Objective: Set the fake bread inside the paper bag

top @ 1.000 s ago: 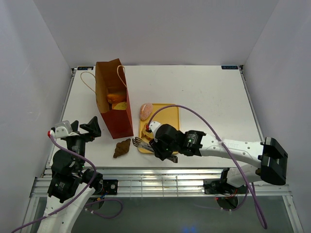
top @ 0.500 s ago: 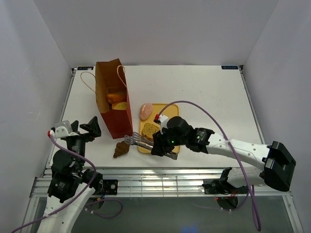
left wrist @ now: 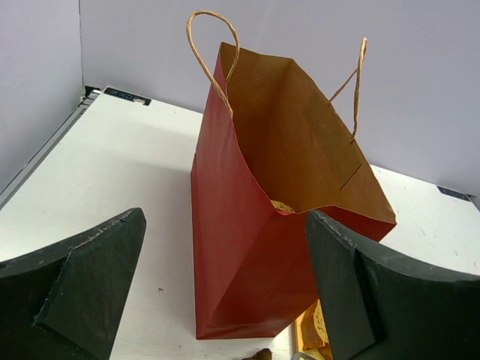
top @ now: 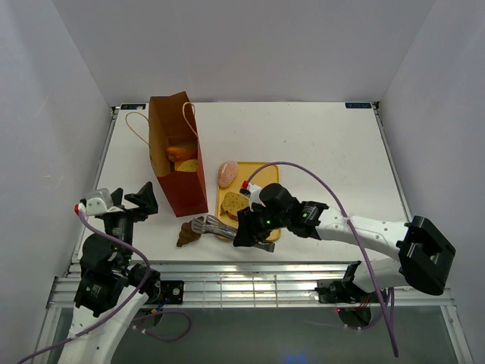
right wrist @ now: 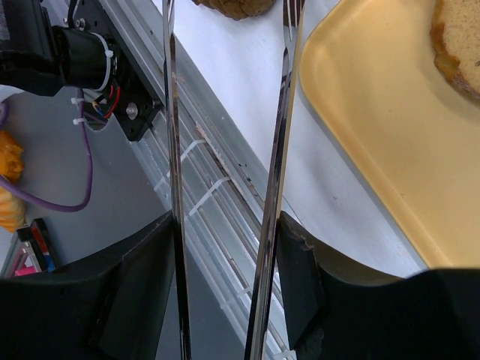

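Observation:
The paper bag point(top: 178, 163) stands open at the table's left, with an orange loaf and a round bun point(top: 182, 155) inside; it also fills the left wrist view point(left wrist: 255, 247). A brown croissant point(top: 189, 234) lies in front of the bag. A pink roll point(top: 227, 174) and a speckled slice point(top: 235, 203) lie on the yellow tray point(top: 265, 178). My right gripper point(top: 254, 231) holds silver tongs point(top: 216, 226), whose tips sit beside the croissant point(right wrist: 232, 6). The tongs' arms point(right wrist: 281, 150) stand apart. My left gripper point(top: 132, 201) is open and empty, left of the bag.
The table's near edge with its metal rail point(right wrist: 217, 187) runs right under the tongs. The bag's cord handles point(left wrist: 214, 52) stick up above its rim. White walls close in the table at left, back and right.
My right gripper has turned with the tongs, still over the tray's near corner. The speckled slice is now uncovered. The left arm has not moved.

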Available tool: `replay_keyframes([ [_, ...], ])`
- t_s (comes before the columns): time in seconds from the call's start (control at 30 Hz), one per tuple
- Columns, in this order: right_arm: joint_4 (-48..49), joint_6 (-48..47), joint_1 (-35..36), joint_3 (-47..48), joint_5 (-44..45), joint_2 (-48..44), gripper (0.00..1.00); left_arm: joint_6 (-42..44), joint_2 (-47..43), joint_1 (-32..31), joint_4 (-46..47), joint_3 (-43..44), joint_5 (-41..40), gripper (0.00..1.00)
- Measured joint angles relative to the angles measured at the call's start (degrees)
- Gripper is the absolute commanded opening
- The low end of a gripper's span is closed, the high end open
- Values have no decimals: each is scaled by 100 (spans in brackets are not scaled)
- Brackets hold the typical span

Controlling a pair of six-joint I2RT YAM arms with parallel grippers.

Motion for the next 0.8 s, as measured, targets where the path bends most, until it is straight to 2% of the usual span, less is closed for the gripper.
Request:
replay_keyframes([
  [0.23,127,219,-35,-107,-146,2,63,0,0,0,0,-2,4,98],
  [0.8,470,448,-35,-286,-435,345,65,0,0,-11,0,-11,4,98],
])
